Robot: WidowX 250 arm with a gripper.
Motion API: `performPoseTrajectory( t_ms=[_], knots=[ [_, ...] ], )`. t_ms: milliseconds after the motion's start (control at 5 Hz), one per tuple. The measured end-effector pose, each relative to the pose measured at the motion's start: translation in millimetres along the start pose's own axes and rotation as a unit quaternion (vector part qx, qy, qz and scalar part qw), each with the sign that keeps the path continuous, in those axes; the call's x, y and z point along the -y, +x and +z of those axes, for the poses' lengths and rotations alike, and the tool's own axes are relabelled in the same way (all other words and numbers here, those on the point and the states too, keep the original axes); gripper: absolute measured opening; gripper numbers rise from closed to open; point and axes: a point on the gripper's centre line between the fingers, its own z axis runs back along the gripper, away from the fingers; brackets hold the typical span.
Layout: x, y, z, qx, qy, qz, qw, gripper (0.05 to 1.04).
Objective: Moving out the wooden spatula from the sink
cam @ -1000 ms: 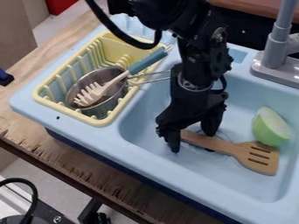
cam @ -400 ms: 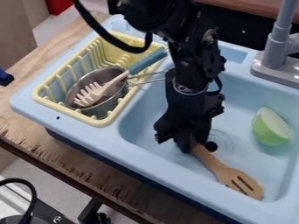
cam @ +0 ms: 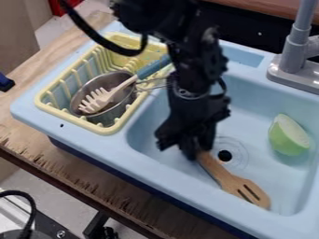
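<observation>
Holding one wooden spatula [cam: 237, 183] by the end of its handle: my gripper [cam: 192, 154], black, two-fingered, jaws closed on the wood. Position of spatula: within the pale blue sink [cam: 74, 138], over the basin's near part, slanting from my jaws toward the lower right of the view, slotted head outermost; whether that head touches the basin, I cannot tell. Pose of arm: entering at the top edge, left of centre, descending past the rack's inner side, wrist over the basin, jaws pointing down with a slight lean toward the left of the view; a black cable [cam: 103, 39] curves beside my upper links. Drain hole [cam: 225, 156]: dark, just beside the handle, to its right. Green toy piece [cam: 287, 136]: one, cut face pale, near the basin's right side. Yellow rack [cam: 92, 128]: one, at left, containing a metal pan [cam: 93, 84] with a cream-coloured pronged utensil [cam: 105, 96] laid across it. Tap [cam: 293, 60]: grey, upper right.
</observation>
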Motion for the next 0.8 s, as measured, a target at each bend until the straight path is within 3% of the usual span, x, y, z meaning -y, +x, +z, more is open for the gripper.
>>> performPoseTrajectory(
  t_ms=[600, 800],
  knots=[
    [5.8, -9.0, 39.8, -0.033, -0.042, -0.029, 0.9981, 0.277],
    [8.4, -11.2, 48.7, -0.045, -0.046, -0.038, 0.9972, 0.275]
  ],
)
